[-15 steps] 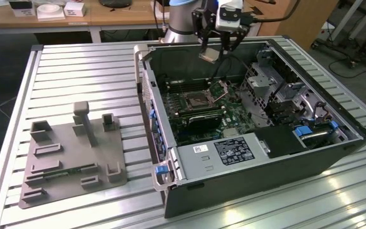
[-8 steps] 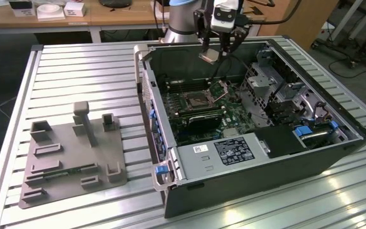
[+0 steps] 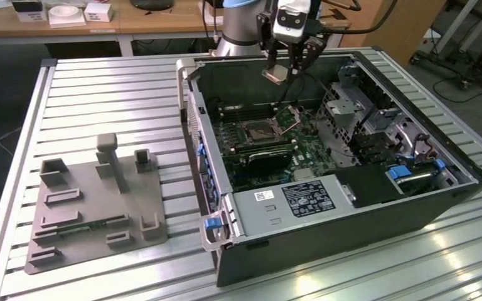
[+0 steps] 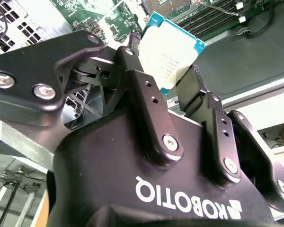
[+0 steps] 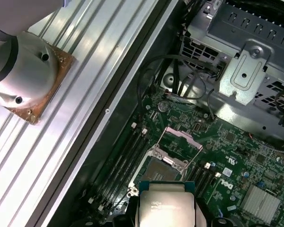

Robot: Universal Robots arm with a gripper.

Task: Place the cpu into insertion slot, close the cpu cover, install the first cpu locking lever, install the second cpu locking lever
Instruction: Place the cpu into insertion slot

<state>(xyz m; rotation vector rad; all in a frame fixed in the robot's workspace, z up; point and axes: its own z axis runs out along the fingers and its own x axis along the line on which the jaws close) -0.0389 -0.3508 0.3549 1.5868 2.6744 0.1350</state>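
My gripper [image 3: 281, 74] hangs above the open computer case [image 3: 442, 207], shut on the cpu [image 3: 276, 75], a flat square chip with a silvery top. In the second wrist view the cpu [image 4: 173, 49] sits pinched by its edges between the two black fingers [image 4: 144, 92]. Below it on the green board lies the insertion slot [image 5: 160, 171], with a dark centre and metal rim. The cpu cover [image 5: 183, 141] is swung up on its hinge and leaves the insertion slot [image 3: 262, 132] uncovered. The cpu [image 5: 165, 205] hovers well above the board, offset to one side of the slot.
A grey box with a white label [image 3: 304, 197] fills the case's near end. Metal drive cages [image 3: 366, 113] line the exterior view's right side. Black memory slots [image 5: 125, 158] flank the socket. A grey fixture plate [image 3: 98, 207] lies on the ribbed table [image 3: 98, 94].
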